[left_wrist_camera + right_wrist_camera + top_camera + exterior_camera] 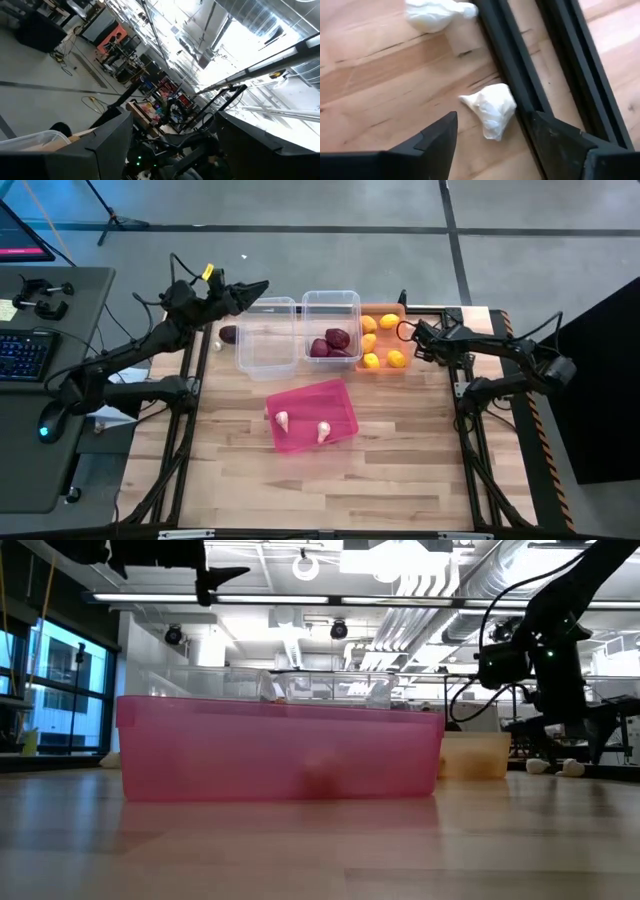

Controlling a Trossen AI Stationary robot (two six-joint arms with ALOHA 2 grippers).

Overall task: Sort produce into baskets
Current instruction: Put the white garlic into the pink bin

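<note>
no readable text, labels, numbers, signs

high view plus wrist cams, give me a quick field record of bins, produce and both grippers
pink bin: near middle of table, two garlic bulbs inside
orange bin: lemons inside
clear bin with onions: dark red onions inside
other clear bin: looks empty
loose onion: on table beside that bin
loose garlic: between the right gripper's fingers, not yet gripped
right gripper: open, by the orange bin
left gripper: open, raised, holding nothing
</note>
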